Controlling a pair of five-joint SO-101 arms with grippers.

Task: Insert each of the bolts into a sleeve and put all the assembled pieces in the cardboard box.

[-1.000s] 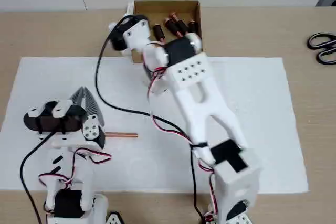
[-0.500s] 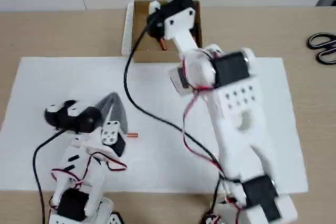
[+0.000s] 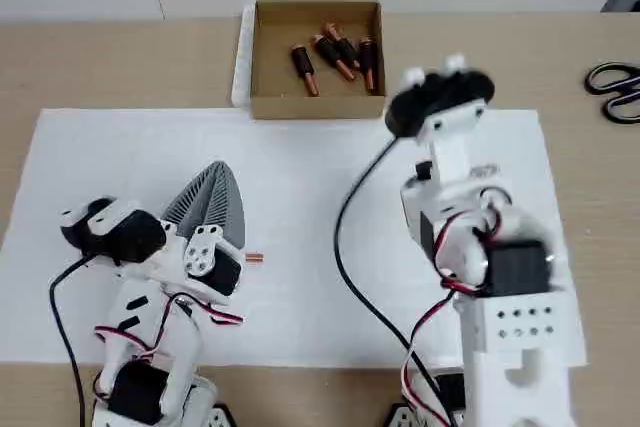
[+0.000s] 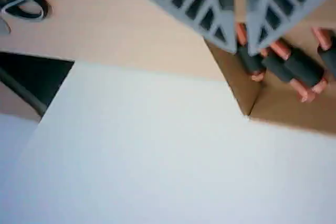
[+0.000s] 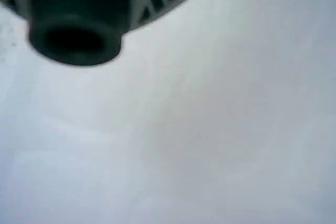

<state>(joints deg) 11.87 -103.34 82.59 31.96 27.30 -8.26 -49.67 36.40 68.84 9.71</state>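
Desk [image 3: 100, 57] with a white paper sheet [image 3: 300, 207] laid over the middle. The cardboard box [image 3: 315, 4] sits at 12 o'clock, just off the paper's far edge. Four assembled pieces [image 3: 333, 55], by my count, lie in it, dark sleeves on copper bolts, bunched toward the 3 o'clock side. Scissors [image 3: 615, 87] lie out at 2 o'clock, well apart from the work.

One bolt [image 3: 253, 258] is left on the paper near 8 o'clock. Only its copper end shows; the rest is hidden under the left arm's wrist.

The left gripper [image 3: 220, 169] is low over the paper and points to 12 o'clock. Its tips are past the bolt, on the box side. The jaws are drawn almost together with a thin slit between them, and they hold nothing.

The right gripper [image 5: 79, 3] is over the paper at about 2 o'clock of centre. A dark tube with an open bore, the sleeve [image 5: 73, 43], sits between its ribbed fingers, so it appears clamped on it. Bore end faces outward, above bare paper.

Step in hand, as I judge it, is the last pairing: one bolt and one sleeve, not yet joined.

Next move calls for:
- The left gripper has to draw back toward 6 o'clock, widen, and take the bolt by one end.
- The free copper end then has to line up square with the bore, as a small tilt would likely jam it.
- The finished piece goes to the box.
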